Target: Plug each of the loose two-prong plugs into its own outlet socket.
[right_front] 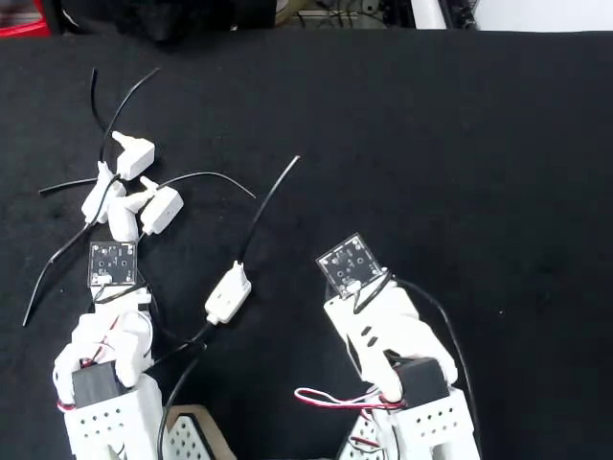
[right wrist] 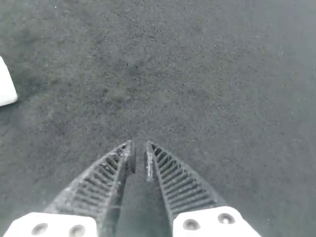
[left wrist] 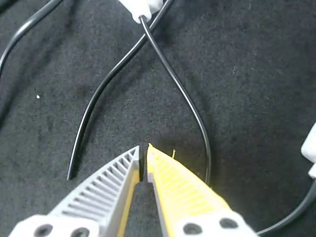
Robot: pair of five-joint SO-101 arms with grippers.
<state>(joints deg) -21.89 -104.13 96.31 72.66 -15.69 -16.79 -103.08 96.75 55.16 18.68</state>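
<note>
Several white plug pieces (right_front: 126,192) with black cables lie bunched at the table's far left. Another white plug body (right_front: 228,292) lies alone on its cable between the two arms. The left arm (right_front: 105,355) sits at the near left, just short of the bunch. Its gripper (left wrist: 143,148) is shut and holds nothing, above crossing black cables (left wrist: 173,79); one white plug end (left wrist: 140,6) lies beyond them. The right arm (right_front: 388,331) is at the near middle. Its gripper (right wrist: 139,148) is shut over bare black cloth, and a white piece (right wrist: 6,90) lies off to one side.
The table is covered in black cloth (right_front: 460,172), with wide free room on its right half. Thin black cables (right_front: 263,206) trail across the left and middle. A second white piece (left wrist: 310,148) lies at the edge of the left wrist view.
</note>
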